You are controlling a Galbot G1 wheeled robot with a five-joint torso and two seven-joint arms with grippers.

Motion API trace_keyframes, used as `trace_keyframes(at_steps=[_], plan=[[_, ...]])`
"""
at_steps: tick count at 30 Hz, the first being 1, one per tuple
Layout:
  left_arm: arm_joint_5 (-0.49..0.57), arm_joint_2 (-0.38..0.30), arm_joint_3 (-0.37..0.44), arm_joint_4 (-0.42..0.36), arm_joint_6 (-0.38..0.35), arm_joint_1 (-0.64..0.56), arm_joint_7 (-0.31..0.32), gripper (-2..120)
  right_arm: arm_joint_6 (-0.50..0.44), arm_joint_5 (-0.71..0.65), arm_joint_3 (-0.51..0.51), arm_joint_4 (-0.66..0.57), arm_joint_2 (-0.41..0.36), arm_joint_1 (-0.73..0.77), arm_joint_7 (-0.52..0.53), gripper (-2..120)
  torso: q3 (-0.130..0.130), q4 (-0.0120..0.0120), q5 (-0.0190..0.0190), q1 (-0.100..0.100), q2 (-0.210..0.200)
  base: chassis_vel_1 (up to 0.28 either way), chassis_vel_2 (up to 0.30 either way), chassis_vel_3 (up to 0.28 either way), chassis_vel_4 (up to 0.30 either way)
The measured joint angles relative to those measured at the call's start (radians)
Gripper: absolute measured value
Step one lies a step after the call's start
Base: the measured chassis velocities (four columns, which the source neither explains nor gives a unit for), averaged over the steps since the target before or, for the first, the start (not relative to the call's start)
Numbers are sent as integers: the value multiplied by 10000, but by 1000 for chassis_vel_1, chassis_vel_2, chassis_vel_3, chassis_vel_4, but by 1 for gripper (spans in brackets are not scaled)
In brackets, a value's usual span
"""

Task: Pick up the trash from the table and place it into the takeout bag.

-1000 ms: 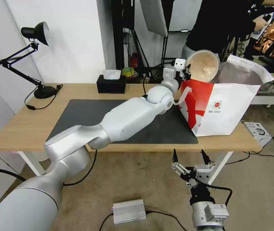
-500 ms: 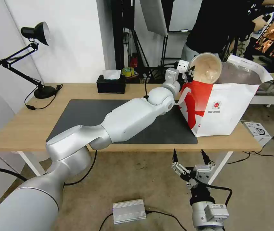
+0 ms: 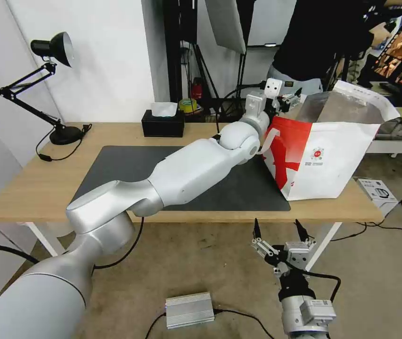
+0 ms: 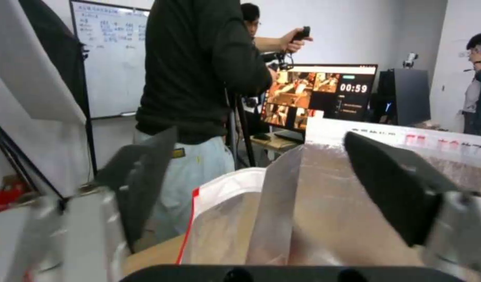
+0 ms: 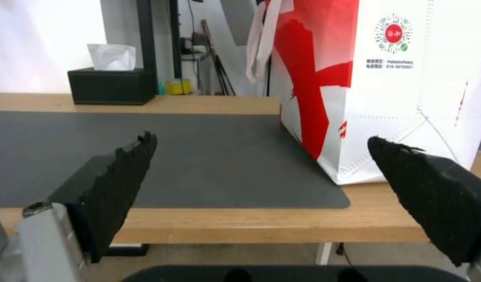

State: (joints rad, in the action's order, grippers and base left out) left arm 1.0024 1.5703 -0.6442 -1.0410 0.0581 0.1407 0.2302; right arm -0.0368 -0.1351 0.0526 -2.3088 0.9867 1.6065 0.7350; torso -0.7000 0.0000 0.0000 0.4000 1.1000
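The takeout bag, white with a red side panel and a round logo, stands open at the right end of the table. My left arm reaches across the dark grey mat. Its gripper hangs open at the bag's near rim, over the mouth. In the left wrist view the left gripper holds nothing, and the bag's silvery lining lies below it. The trash is out of view. My right gripper waits open below the table's front edge, facing the bag.
A black tissue box sits at the table's back edge and a black desk lamp at its far left. A person in black stands behind the bag. A metal box and a carton lie on the floor.
The beige bowl that my left gripper held tilted over the bag's mouth has gone from sight, and the gripper now stands open there. The right arm has not moved.
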Motion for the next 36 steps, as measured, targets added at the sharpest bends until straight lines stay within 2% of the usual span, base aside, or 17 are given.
trace_keyframes(at_steps=[1,5,9,10,11,15,16,20,21,25,26,30,31,33,36], plan=[[-72,8,0,-40,28,6,19,99,0,0,0,0,0,0,0,100,0,0,0,0,0,0,0,0,0],[-140,-25,2,-301,110,-45,112,100,0,0,0,0,0,-1,0,100,0,-1,0,0,0,0,0,0,0],[-505,-402,185,-1145,146,-160,638,100,0,0,0,0,0,0,0,100,0,-4,0,0,0,0,0,0,0],[-837,-803,354,-1754,148,-240,908,100,0,0,-1,0,0,0,0,100,0,-3,-1,0,0,0,0,0,0],[-837,-803,354,-1754,148,-240,908,100,0,0,-1,0,0,0,0,100,0,-3,-1,0,0,0,0,0,0],[-1400,-2220,750,-3561,149,-540,1590,100,0,0,0,0,-1,0,0,100,0,6,-4,0,0,0,0,0,0],[-1400,-2220,750,-3561,149,-540,1590,100,0,0,0,0,-1,0,0,100,0,6,-4,0,0,0,0,0,0],[-1555,-3821,1098,-5408,41,-1015,2008,100,0,0,0,0,0,0,0,100,1,-1,-3,0,0,0,0,0,0],[-1555,-3821,1098,-5408,41,-1015,2008,100,0,0,0,0,0,0,0,100,1,-1,-3,0,0,0,0,0,0],[-1706,-5379,1986,-7285,-121,-2309,2289,100,0,0,-1,0,-1,0,0,100,1,3,-7,-1,0,0,0,0,0],[-1706,-5379,1986,-7285,-121,-2309,2289,100,0,0,-1,0,-1,0,0,100,1,3,-7,-1,0,0,0,0,0],[-2096,-6594,3086,-8518,-143,-3570,2331,100,0,0,-1,0,-1,-1,0,100,2,2,-5,0,1,0,0,0,0],[-2096,-6594,3086,-8518,-143,-3570,2331,100,0,0,-1,0,-1,-1,0,100,2,2,-5,0,1,0,0,0,0],[-2365,-7152,3778,-9046,-143,-4361,2314,100,0,0,-1,0,-1,0,0,100,0,3,-7,-1,0,0,0,0,0],[-2695,-7579,4767,-9649,-129,-5546,2294,100,0,0,-2,0,-1,0,0,100,1,0,-3,0,0,0,0,0,0]])
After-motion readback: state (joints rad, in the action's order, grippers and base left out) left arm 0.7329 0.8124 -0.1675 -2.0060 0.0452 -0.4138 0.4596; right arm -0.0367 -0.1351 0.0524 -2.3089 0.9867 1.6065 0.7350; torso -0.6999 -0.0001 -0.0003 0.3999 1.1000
